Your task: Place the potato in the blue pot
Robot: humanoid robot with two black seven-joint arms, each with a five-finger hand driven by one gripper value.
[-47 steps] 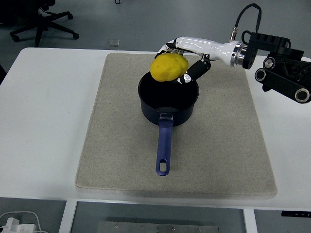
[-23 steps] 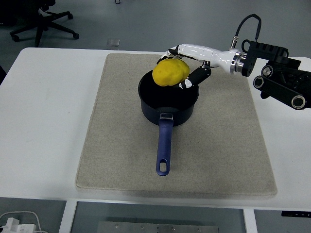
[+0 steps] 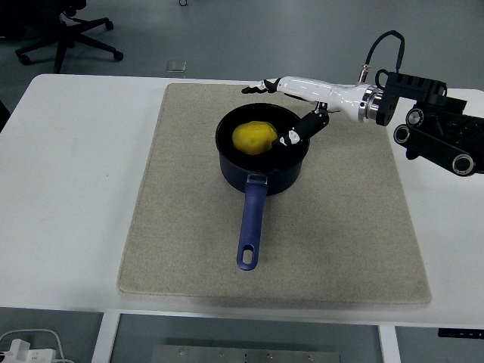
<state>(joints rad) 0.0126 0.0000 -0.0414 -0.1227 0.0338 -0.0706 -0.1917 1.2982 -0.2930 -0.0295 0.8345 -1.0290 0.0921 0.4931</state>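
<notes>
The potato (image 3: 253, 137) lies inside the pot (image 3: 262, 155), toward its left side, resting on the dark bottom. The pot sits on a mat (image 3: 189, 227) at the far middle of it, and its blue handle (image 3: 251, 225) points toward the near edge, angled slightly left. The right hand (image 3: 291, 106) hangs over the pot's far right rim, fingers (image 3: 261, 85) spread wide and holding nothing, the thumb (image 3: 295, 134) dipping to the rim on the right. The arm (image 3: 431, 128) comes in from the right over the white table (image 3: 68, 174). A chair (image 3: 64, 30) stands on the floor far left.
</notes>
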